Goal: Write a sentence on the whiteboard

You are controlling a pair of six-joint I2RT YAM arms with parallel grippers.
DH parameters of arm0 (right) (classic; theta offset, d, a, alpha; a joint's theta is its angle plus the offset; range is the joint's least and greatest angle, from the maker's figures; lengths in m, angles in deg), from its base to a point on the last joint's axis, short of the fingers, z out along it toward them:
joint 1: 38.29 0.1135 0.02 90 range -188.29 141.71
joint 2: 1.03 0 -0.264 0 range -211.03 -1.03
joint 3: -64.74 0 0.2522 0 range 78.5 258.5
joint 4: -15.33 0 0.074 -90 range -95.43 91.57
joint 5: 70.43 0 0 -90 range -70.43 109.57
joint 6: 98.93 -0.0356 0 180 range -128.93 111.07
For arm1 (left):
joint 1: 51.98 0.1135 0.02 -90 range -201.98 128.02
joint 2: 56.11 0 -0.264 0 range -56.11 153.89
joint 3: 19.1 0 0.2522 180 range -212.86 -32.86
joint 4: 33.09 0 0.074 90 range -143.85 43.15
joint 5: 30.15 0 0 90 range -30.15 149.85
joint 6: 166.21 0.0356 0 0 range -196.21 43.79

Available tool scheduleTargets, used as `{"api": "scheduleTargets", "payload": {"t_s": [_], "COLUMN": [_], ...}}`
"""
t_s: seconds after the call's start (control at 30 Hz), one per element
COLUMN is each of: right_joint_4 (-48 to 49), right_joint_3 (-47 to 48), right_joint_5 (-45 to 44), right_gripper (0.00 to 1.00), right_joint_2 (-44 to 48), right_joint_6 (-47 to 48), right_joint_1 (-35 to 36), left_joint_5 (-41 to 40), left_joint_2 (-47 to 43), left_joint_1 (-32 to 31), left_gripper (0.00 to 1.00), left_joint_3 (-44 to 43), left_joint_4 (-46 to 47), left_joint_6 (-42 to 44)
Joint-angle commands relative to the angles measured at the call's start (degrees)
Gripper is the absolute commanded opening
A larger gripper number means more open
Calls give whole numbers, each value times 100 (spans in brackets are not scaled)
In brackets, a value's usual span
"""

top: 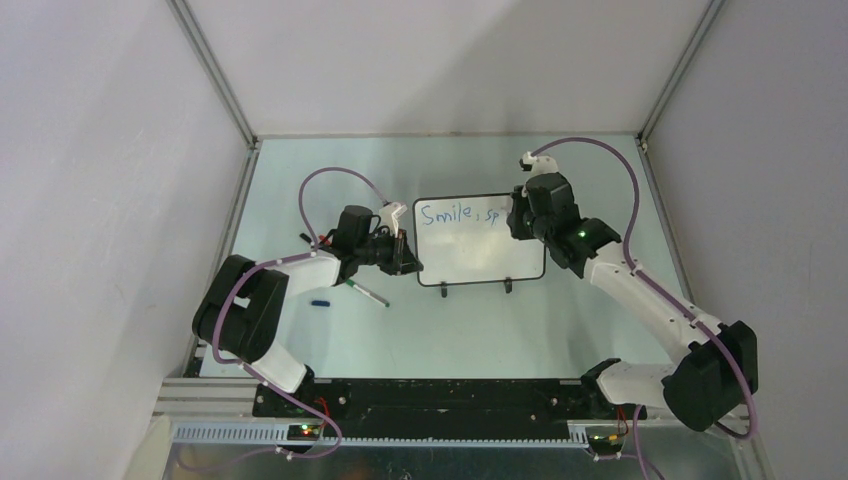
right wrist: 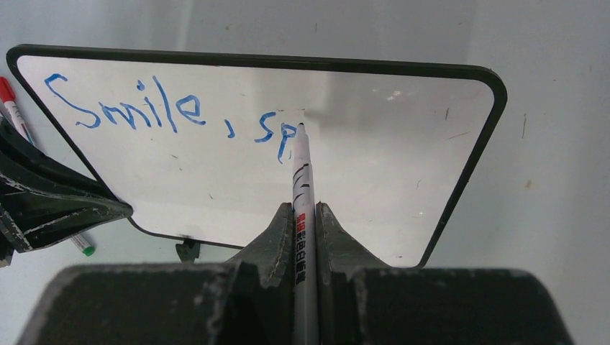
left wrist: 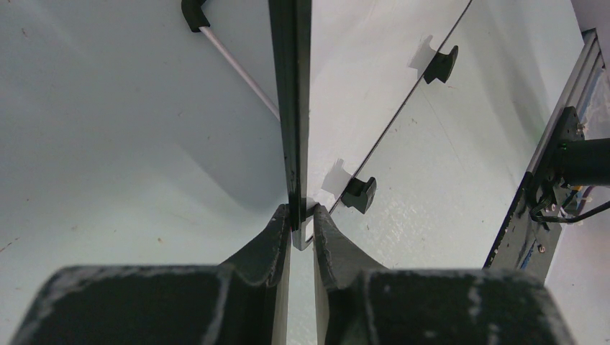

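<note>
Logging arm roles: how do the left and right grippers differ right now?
Left gripper is shut on the whiteboard frame edge; right gripper is shut on a marker. Left grips from the board's side; right faces its writing surface, marker tip at "Sp" in the sentence. Shared: both closed, both at the board.

Blue on white, framed in black.
The glossy white rectangular whiteboard (right wrist: 345,187) has a thin black frame; the handwritten marker sentence (right wrist: 137,108) is blue; the slim white plastic marker (right wrist: 303,188) bears black stripes and red print.
</note>
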State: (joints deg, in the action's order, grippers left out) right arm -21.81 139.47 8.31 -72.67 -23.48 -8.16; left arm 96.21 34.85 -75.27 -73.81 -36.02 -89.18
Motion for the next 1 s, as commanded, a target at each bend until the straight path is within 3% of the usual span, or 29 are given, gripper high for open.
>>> {"api": "scheduleTargets", "payload": {"t_s": [0.0,0.97], "right_joint_4": [205,371], "right_joint_3": [29,21], "right_joint_5": [-28,-204], "right_gripper": [0,0], "right_joint_2": [-60,-346], "right_joint_6": [-17,-48], "right_joint_1": [3,-21], "left_joint_5": [-126,-129], "left_joint_2": [-172,-176], "left_joint_1": [-21,-27], "left_gripper": [16,16], "left_joint_3": [-148,-150], "left_joint_4": [-139,-119], "left_joint_6": [207,191]}}
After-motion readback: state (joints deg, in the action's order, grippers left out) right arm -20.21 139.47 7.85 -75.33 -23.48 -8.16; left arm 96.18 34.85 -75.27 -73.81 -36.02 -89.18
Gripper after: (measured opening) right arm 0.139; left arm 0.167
